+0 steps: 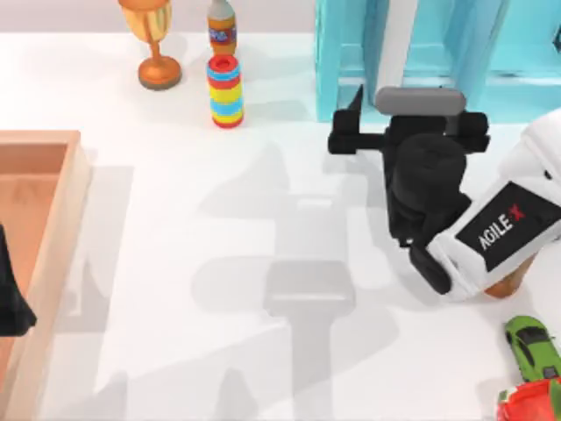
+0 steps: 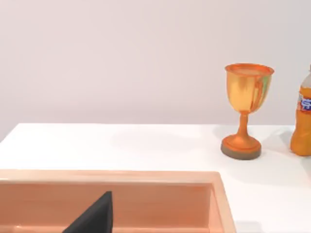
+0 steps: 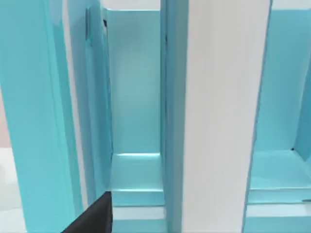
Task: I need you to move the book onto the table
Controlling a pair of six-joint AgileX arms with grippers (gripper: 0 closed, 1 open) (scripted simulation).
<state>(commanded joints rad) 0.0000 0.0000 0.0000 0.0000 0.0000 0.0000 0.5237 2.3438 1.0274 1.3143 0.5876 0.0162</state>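
Right gripper point(image 1: 366, 132), black, at the turquoise shelf unit point(image 1: 346, 61) on the far right of the smooth white table point(image 1: 219, 263); its arm hides the fingertips, so whether they are apart or together cannot be told. The light-blue hardcover book point(image 3: 224, 111) stands upright in the shelf, white page edges outward, cut off above and below. Left gripper point(image 1: 10, 298), cropped, parked over the light-brown wooden box point(image 1: 53, 228) at left; finger state cannot be told.

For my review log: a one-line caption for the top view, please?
Right gripper faces the book standing upright in the turquoise shelf; left gripper sits over the wooden box.
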